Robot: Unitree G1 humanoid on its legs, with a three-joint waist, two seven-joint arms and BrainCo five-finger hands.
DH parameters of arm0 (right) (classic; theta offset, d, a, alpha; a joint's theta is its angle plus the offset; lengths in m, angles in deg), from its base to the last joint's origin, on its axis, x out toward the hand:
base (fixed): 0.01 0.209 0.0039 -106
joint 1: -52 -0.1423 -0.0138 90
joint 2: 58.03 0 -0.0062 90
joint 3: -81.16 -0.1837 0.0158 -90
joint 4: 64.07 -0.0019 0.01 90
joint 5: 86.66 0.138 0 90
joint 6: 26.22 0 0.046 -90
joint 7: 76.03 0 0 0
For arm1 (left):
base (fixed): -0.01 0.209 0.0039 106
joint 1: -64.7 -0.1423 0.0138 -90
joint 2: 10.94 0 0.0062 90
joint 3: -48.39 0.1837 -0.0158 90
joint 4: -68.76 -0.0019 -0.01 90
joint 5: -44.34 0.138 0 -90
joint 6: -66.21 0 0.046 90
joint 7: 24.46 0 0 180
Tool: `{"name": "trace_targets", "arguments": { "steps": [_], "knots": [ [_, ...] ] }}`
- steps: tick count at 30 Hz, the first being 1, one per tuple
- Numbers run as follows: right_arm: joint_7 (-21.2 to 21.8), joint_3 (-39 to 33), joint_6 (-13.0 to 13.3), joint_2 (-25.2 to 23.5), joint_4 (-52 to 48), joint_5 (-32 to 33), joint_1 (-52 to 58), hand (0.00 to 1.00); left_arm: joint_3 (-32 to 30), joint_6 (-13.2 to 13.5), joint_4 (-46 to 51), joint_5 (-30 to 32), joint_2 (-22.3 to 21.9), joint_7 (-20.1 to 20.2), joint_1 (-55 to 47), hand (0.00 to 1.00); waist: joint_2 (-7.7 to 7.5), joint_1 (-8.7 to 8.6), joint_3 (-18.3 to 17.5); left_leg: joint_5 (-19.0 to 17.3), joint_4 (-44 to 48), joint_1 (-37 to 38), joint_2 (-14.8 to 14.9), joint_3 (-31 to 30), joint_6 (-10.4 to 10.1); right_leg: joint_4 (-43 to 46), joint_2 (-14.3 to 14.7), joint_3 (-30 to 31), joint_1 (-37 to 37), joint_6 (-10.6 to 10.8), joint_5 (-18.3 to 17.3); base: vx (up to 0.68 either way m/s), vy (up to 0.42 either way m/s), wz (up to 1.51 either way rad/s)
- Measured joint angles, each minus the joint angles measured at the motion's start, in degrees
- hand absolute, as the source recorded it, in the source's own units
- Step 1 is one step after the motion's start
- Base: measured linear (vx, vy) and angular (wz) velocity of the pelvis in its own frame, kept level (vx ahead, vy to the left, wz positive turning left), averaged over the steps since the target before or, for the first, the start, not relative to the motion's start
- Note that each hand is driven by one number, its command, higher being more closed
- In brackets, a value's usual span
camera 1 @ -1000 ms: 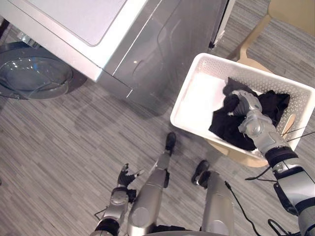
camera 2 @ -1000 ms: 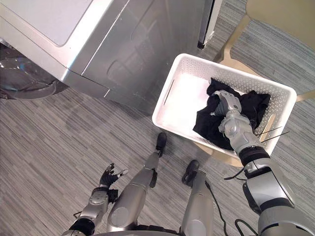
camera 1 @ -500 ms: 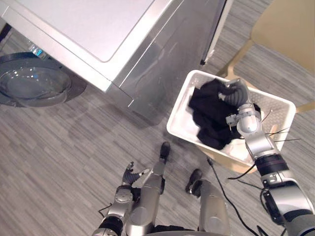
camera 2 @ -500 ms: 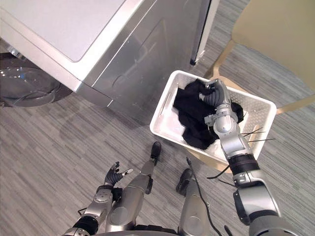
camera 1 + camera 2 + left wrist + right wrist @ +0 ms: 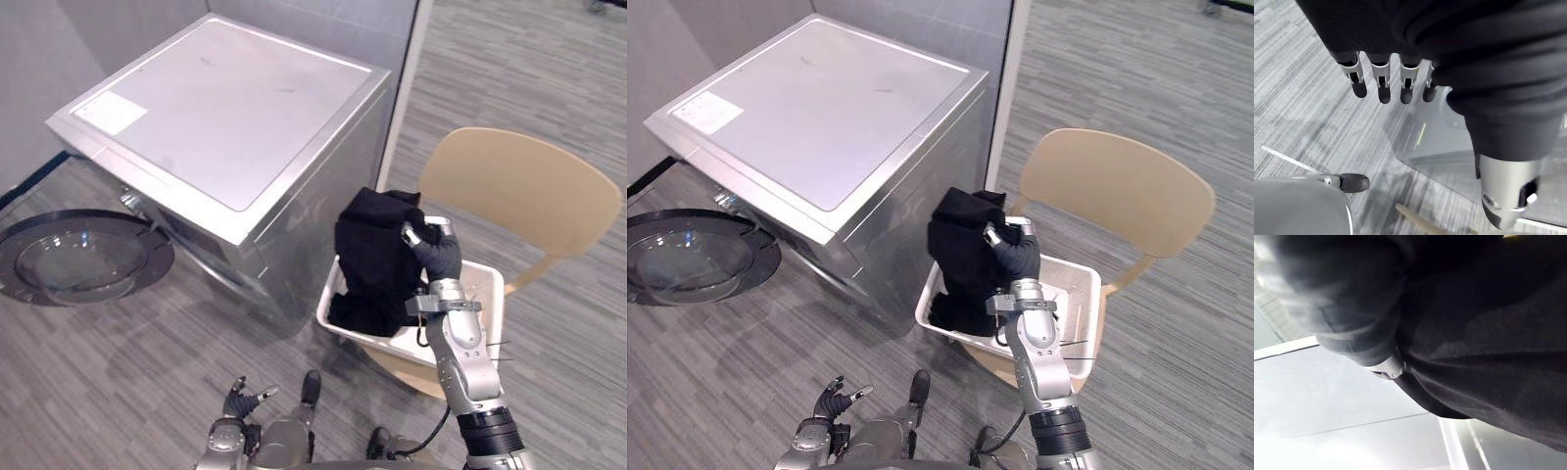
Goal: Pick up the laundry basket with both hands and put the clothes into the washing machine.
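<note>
- Clothes (image 5: 372, 259): one black bundle, now up in the air over the laundry basket (image 5: 487, 282). A second ago it lay on the basket bottom with the right hand (image 5: 436, 253) on it.
- Right hand: fingers curled into the fabric, clamped near the top of the bundle. The lower end hangs down into the basket.
- Basket has not moved off the chair (image 5: 519, 186), just beside the washing machine (image 5: 225, 117). The view has swung up too, so most of the apparent shift is the camera.
- Left hand (image 5: 240, 399): low by the floor, fingers loosely straight, holding nothing, same as before.
- Meaning: the grab worked and the lift is mostly done. Next is the carry round to the open door (image 5: 78, 259), well apart from the basket. Trailing fabric may snag the rim.
</note>
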Motion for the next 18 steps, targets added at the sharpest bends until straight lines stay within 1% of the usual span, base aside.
{"name": "trace_targets", "arguments": {
  "steps": [2, 3, 4, 5, 6, 7, 8, 9, 10, 11, 12, 13, 14, 15, 16, 17, 18],
  "knots": [
    [0.8, 1.1, 0.6, -0.1, -1.0, 0.9, 0.0, 1.00, 0.1, 0.0, 0.2, 0.0, 0.0, 0.0, 0.1, 0.00, -0.14, -0.21, 0.1, -0.1, 0.0, 0.4, 0.0, 0.4, -0.1, 3.4, -0.3, 1.4, -1.3, 0.0, -0.2, -0.08, -0.022, -0.19],
    [0.8, 1.3, 1.2, 0.0, -1.8, 1.2, 0.1, 1.00, 0.1, 0.1, 0.4, 0.0, -0.1, 0.0, 0.2, 0.00, -0.13, -0.44, 0.1, -0.1, 0.0, 0.2, -0.2, -0.1, 0.0, 7.2, -0.6, 3.5, -3.0, 0.8, -0.8, -0.11, -0.033, 0.15],
    [0.8, 1.2, 1.3, 0.0, -2.5, 1.6, 0.2, 1.00, 0.0, 0.1, 0.4, 0.0, 0.0, 0.0, 0.5, 0.00, -0.05, -0.57, 0.1, -0.1, 0.0, 0.1, -0.3, -0.9, 0.2, 9.0, -0.5, 4.9, -3.6, 1.2, -1.2, -0.13, -0.063, 0.59],
    [0.7, 0.7, 1.6, -0.2, -4.2, 1.7, 0.2, 1.00, -0.1, 0.3, 1.6, -0.1, 0.2, -0.1, 0.6, 0.00, -0.30, -0.61, 0.4, 0.5, 0.1, -0.5, -0.7, -2.4, 0.8, 15.1, -0.6, 8.4, -5.2, 2.0, -3.8, -0.10, -0.111, 1.01],
    [0.6, 0.4, 2.3, -0.7, -5.7, 1.7, 0.2, 1.00, -0.1, 0.7, 2.8, -0.1, 0.2, -0.1, 0.5, 0.00, -0.73, -0.54, 0.5, 0.7, 1.3, -1.1, -1.6, -4.1, 0.8, 23.1, -1.1, 11.3, -5.9, 2.1, -5.6, -0.10, -0.136, 1.10],
    [0.6, 0.6, 2.8, -1.0, -6.1, 1.7, 0.1, 1.00, -0.1, 0.7, 3.7, -0.3, 0.2, -0.1, 0.2, 0.00, -0.98, -0.46, 0.4, 0.6, 2.6, -1.9, -2.1, -4.7, 0.8, 25.3, -1.4, 12.7, -5.6, 2.6, -5.7, -0.10, -0.174, 0.98],
    [0.5, 1.4, 3.3, -1.5, -6.2, 1.7, -1.4, 1.00, -0.8, 0.8, 5.9, -0.9, 0.0, -0.2, -0.6, 0.00, -1.53, 0.23, 0.3, 0.5, 4.9, -3.5, -2.8, -5.6, 0.6, 25.0, -1.4, 15.4, -4.3, 3.7, -6.2, -0.11, -0.160, 0.60],
    [0.3, 2.4, 3.4, -1.9, -6.2, 1.7, -2.5, 1.00, -1.8, 0.9, 7.4, -1.4, -0.5, -0.3, -1.4, 0.00, -1.40, 0.32, 0.5, 0.5, 6.0, -4.5, -2.8, -5.8, 0.6, 23.4, -0.5, 16.3, -3.7, 3.7, -7.2, -0.19, -0.212, 0.43],
    [-0.1, 4.2, 3.5, -2.2, -6.6, 1.7, -4.6, 1.00, -2.6, 1.2, 10.9, -2.5, -1.5, -0.6, -3.1, 0.00, -0.93, 1.28, 0.5, 0.6, 7.3, -6.5, -2.2, -6.0, 0.7, 18.7, 0.6, 16.1, -2.7, 2.4, -9.6, -0.25, -0.232, 0.10],
    [-0.3, 5.0, 3.5, -2.4, -7.9, 1.7, -5.2, 1.00, -2.2, 1.6, 13.4, -2.6, -2.1, -0.7, -4.3, 0.00, -0.94, 2.73, 0.4, 0.4, 8.0, -8.2, -1.7, -5.8, 0.5, 14.9, 1.4, 14.9, -2.0, 0.6, -12.3, -0.37, -0.312, 0.35],
    [-0.3, 5.2, 4.8, -1.8, -9.3, 1.8, -5.0, 1.00, -0.9, 1.6, 16.6, -2.8, -3.9, -1.0, -5.7, 0.00, 1.84, 2.71, 0.6, 0.4, 8.0, -10.3, -0.2, -8.4, 0.4, 14.1, 3.7, 12.3, -2.5, -0.6, -12.0, -0.27, -0.224, 0.47],
    [-0.3, 5.2, 5.1, -1.4, -9.3, 2.2, -5.0, 1.00, 0.3, 1.7, 18.4, -2.8, -4.4, -1.2, -6.7, 0.00, 2.43, 2.03, 0.4, 0.4, 7.2, -10.6, 0.3, -8.9, 0.4, 14.2, 4.3, 11.1, -2.9, -1.0, -11.8, -0.27, -0.203, 0.86],
    [-0.4, 4.9, 5.3, -0.8, -9.3, 2.4, -5.0, 1.00, 2.1, 1.7, 21.0, -2.9, -4.9, -1.3, -7.9, 0.00, 3.62, 1.67, 0.3, -0.5, 4.9, -10.7, 1.2, -8.7, 0.3, 13.8, 5.2, 8.9, -3.0, -2.0, -10.8, -0.20, -0.131, 1.05],
    [-0.6, 3.6, 5.5, -0.3, -9.1, 2.7, -5.1, 1.00, 4.7, 1.8, 22.9, -2.9, -5.2, -1.2, -7.5, 0.00, 4.13, 1.19, 0.5, -4.6, 3.6, -11.4, 2.3, -5.5, 1.1, 11.5, 4.6, 5.9, -2.8, -3.6, -9.0, -0.31, -0.131, 1.09],
    [-0.6, 2.5, 5.7, 0.0, -8.1, 2.8, -5.7, 1.00, 5.8, 1.9, 24.7, -2.9, -5.2, -1.1, -7.0, 0.00, 3.27, 1.03, 1.1, -5.4, 5.4, -12.3, 2.1, -0.8, 1.8, 10.7, 3.2, 4.4, -3.3, -4.0, -7.8, -0.25, -0.075, 1.08],
    [-0.8, 1.9, 5.6, 0.0, -7.2, 2.9, -5.9, 1.00, 6.8, 2.2, 26.2, -2.9, -5.0, -0.6, -6.8, 0.00, 2.71, 1.18, 1.1, -5.2, 8.6, -12.8, 1.4, 3.1, 2.0, 9.8, 1.6, 3.0, -3.4, -4.2, -6.7, -0.24, -0.070, 0.85],
    [-0.8, 1.6, 5.6, 0.1, -7.0, 3.2, -5.9, 1.00, 7.7, 2.6, 29.0, -2.8, -4.6, 0.0, -6.8, 0.00, 2.40, 0.69, 0.8, -5.3, 13.9, -12.5, 0.4, 6.7, 2.1, 8.7, -0.3, 1.8, -4.2, -3.9, -5.2, -0.13, -0.070, 0.75]
  ]
}}
